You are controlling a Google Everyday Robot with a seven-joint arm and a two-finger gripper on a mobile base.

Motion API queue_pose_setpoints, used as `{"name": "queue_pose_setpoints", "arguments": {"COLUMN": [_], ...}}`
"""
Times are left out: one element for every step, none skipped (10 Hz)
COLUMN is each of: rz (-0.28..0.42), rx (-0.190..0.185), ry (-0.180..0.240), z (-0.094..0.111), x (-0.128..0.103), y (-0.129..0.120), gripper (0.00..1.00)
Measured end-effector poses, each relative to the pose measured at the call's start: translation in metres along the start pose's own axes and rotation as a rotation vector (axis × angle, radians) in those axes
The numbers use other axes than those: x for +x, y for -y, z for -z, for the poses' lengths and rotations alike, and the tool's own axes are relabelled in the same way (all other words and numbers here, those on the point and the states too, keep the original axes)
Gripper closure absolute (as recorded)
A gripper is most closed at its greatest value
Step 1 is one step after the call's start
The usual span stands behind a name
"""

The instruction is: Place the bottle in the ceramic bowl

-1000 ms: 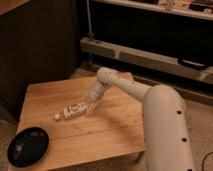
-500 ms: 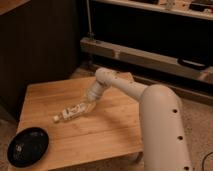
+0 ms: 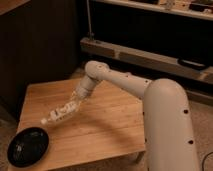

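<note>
We see the pincer (image 3: 75,102) over the wooden tabletop (image 3: 107,120), pinching the bottle (image 3: 60,114), which hangs tilted with its white cap pointing down toward the ceramic bowl (image 3: 27,146). The bottle sits above and to the right of that bowl, near it but not over it. The bowl rests at the tabletop's near left corner.

Pale gripper (image 3: 71,106) over tan table (image 3: 105,125); clear, white-capped bottle (image 3: 59,114); glossy black bowl (image 3: 28,146).
</note>
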Motion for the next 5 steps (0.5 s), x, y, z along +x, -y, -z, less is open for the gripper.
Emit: {"name": "queue_pose_setpoints", "arguments": {"rz": [0.027, 0.063, 0.101, 0.13, 0.153], "rx": [-0.015, -0.045, -0.086, -0.121, -0.156], "ry": [-0.004, -0.009, -0.013, -0.015, -0.018], "z": [-0.002, -0.009, -0.02, -0.033, -0.045], "x": [-0.018, -0.041, -0.062, -0.075, -0.083], "y": [-0.003, -0.007, -0.013, -0.019, -0.023], "gripper": [1.0, 1.0, 1.0, 0.99, 0.95]}}
